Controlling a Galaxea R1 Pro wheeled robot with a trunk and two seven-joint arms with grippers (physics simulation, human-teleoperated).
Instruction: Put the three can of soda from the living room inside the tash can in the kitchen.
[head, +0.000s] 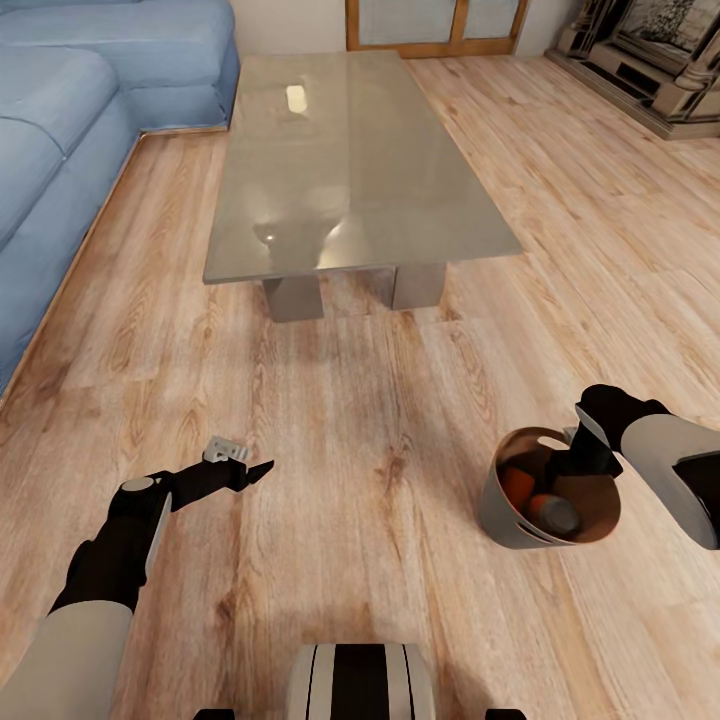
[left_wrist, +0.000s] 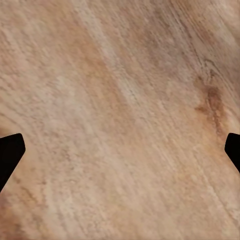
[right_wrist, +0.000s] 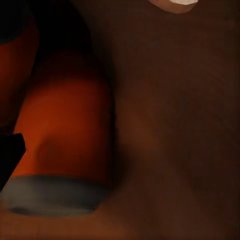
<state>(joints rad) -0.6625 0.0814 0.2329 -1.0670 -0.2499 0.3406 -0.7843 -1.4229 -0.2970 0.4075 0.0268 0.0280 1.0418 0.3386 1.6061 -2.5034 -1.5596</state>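
Blue sofa (head: 70, 130) along the 9-to-11 o'clock edge of the head view. Left hand (head: 243, 462) at 8 o'clock, hanging over the bare wood floor (head: 380, 420), released, fingertips (left_wrist: 11, 152) spread wide apart in the left wrist view. Glass tabletop (head: 350, 160) at 12 o'clock, on two grey legs. Tash can (head: 505, 520) at 4 o'clock, tilted, with two cans of soda (head: 540, 500) visible inside; a third cannot be made out. Right hand (head: 580, 455) at the can's rim, reaching in; cannot tell whether clenched or released. Orange can (right_wrist: 65, 145) seen up close against the brown inner wall in the right wrist view. Fireplace (head: 650, 60) at 1 o'clock.
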